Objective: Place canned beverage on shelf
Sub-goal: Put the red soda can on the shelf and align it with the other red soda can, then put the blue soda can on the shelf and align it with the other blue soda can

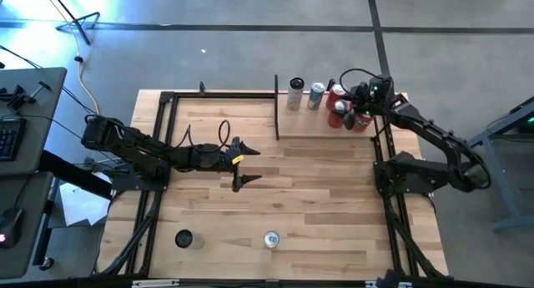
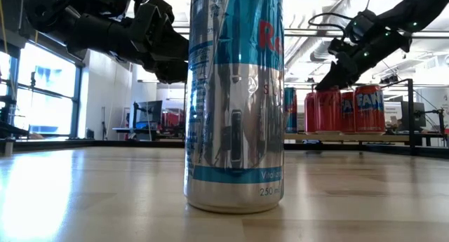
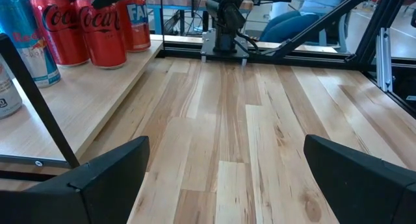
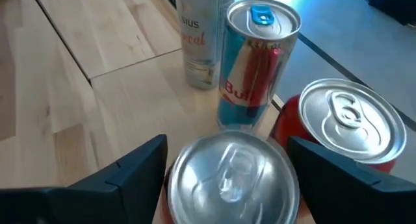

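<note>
The shelf (image 1: 309, 125), a light-wood board with thin black posts, lies at the table's far right. On it stand a white can (image 1: 295, 93), a blue-and-silver can (image 1: 316, 94) and several red cans (image 1: 340, 94). My right gripper (image 1: 350, 111) hangs open over the red cans, its fingers on either side of the silver top of one red can (image 4: 231, 175) that stands on the shelf. My left gripper (image 1: 244, 165) is open and empty above the middle of the table. Another blue-and-silver can (image 1: 271, 239) stands upright near the table's near edge and fills the low view (image 2: 235, 102). My right gripper comes at the red can from above, slanting down, with one finger (image 4: 133, 169) and the other finger (image 4: 331, 169) close beside the can's top rim (image 4: 179, 159). I cannot tell whether they touch it. The can stands upright on the shelf.
A pale can with a black top stands near the table's near left. Black frame rails (image 1: 163, 138) run along the table's left and right sides. A person sits beyond the table in the left wrist view (image 3: 305, 10). Bare wood lies between the left gripper and the near can.
</note>
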### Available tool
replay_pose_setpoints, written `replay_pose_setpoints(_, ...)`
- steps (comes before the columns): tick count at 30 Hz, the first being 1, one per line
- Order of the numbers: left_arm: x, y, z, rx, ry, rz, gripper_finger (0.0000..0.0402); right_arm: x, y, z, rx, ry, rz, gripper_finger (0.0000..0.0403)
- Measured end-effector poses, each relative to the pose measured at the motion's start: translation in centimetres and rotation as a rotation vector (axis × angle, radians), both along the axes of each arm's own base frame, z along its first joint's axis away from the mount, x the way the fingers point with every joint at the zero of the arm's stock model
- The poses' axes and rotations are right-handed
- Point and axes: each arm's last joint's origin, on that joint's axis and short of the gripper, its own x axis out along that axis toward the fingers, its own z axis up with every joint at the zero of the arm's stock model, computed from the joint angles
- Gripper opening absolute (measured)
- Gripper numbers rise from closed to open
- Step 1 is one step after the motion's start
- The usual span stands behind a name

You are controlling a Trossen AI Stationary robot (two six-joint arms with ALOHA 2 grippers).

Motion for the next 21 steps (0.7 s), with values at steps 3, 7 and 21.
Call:
replay_pose_setpoints(3,0.0,0.0,0.0,0.000,0.000,0.000,0.0399,-0.1,0.3,0.5,-0.010,-0.021,-0.006,0.0300)
replay_pose_setpoints(7,0.0,0.0,0.0,0.000,0.000,0.000,0.0399,-0.3,0.6,1.2,-0.047,-0.048,-0.007,0.0301)
replay_pose_setpoints(21,0.1,0.0,0.4,0.040,-0.036,-0.020,0.0399,0.1,5.8,6.7,-0.140,-0.230,0.112,0.0157)
